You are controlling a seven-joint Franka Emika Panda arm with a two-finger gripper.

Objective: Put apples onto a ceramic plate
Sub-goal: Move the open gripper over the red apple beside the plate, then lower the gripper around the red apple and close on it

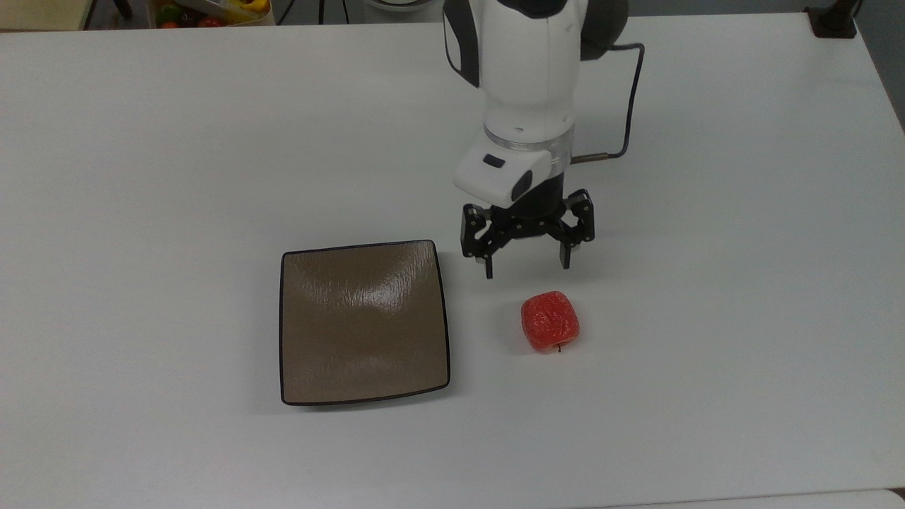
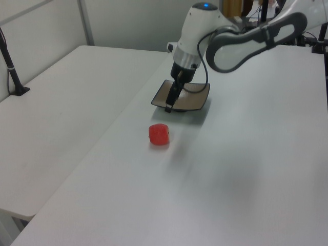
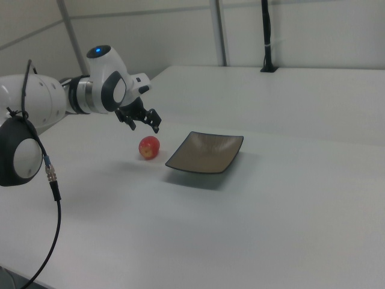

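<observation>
Now the gripper (image 1: 527, 270) hangs wide open above the table (image 1: 707, 212), near the apple (image 1: 550, 322) lying beside the bare plate (image 1: 364, 322).

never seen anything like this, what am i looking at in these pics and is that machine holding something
This is a white robot arm with a black gripper at its tip; its two jaws are open and hold nothing. The same moment is caught by three cameras: the top view looks down on the table, and the left and right views look across it from the sides. On the white table lie a square brown plate with nothing on it and a small red apple, apart from each other. The gripper hangs close to the apple, not touching it. The job is to put the apple on the plate, not yet done.
</observation>
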